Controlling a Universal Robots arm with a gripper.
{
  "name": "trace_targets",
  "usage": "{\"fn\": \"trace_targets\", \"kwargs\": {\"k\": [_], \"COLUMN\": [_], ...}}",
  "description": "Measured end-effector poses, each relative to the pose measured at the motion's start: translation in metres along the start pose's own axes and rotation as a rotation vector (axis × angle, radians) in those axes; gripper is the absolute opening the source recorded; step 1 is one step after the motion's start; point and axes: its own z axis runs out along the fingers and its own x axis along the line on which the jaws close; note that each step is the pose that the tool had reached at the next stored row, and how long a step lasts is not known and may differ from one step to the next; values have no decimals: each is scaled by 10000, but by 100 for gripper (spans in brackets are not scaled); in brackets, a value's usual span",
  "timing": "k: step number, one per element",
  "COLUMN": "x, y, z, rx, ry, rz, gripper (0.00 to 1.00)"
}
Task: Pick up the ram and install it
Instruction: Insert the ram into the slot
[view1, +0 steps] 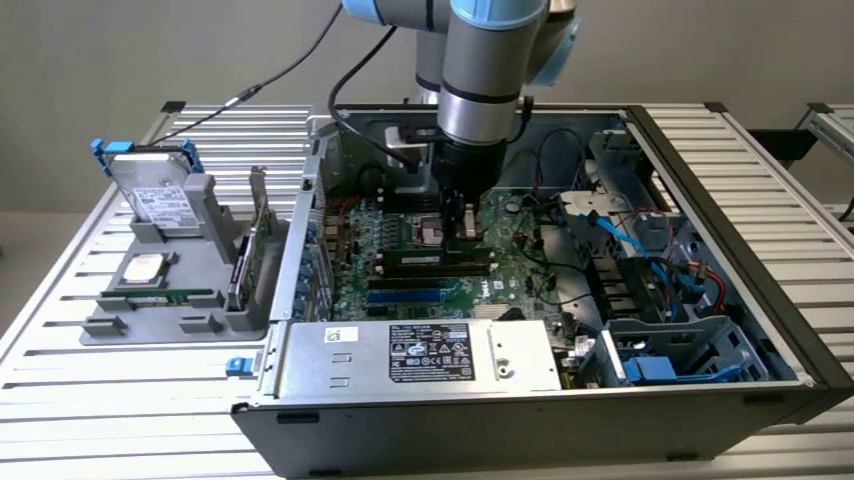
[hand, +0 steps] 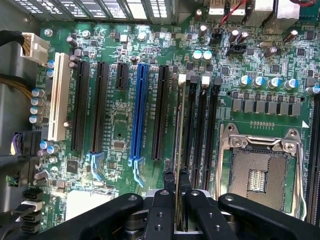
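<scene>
Beside the CPU socket, the gripper has its fingers pinched nearly shut on the ram. It stands edge-on along the black memory slots next to that socket; seating depth cannot be told.

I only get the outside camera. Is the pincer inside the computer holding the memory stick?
Observer: Yes. On the wrist camera, the pincer is shut on the memory stick, which shows edge-on.
Operator: Where is the stick?
Observer: It runs along the black slots, right beside the chip socket.
</scene>
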Motion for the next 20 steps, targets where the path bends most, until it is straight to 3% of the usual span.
{"fn": "trace_targets", "kwargs": {"k": [20], "x": [11], "y": [1], "z": [19], "rx": [-9], "ry": [-16], "rz": [98], "gripper": [14]}}
